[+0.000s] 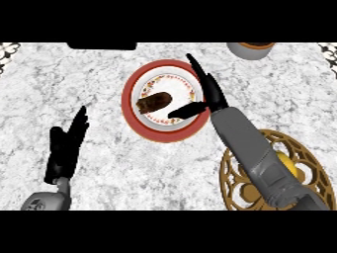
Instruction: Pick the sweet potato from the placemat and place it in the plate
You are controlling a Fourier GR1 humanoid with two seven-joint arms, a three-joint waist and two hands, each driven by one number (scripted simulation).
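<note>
The sweet potato (155, 102) lies on the red-rimmed plate (132, 109), just left of the right hand (214, 98). That hand is open over the plate's right side, fingers straight, with its thumb angled toward the potato. The left hand (64, 146) rests open at lower left, well away from the placemat (316, 178).

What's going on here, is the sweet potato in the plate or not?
The sweet potato lies in the plate, so the placing looks done. The right hand is open over the plate's right side, fingers straight, its thumb pointing toward the potato and curled round nothing. The placemat sits at the lower right, partly under the right forearm. The left hand rests open at the left, holding nothing.
</note>
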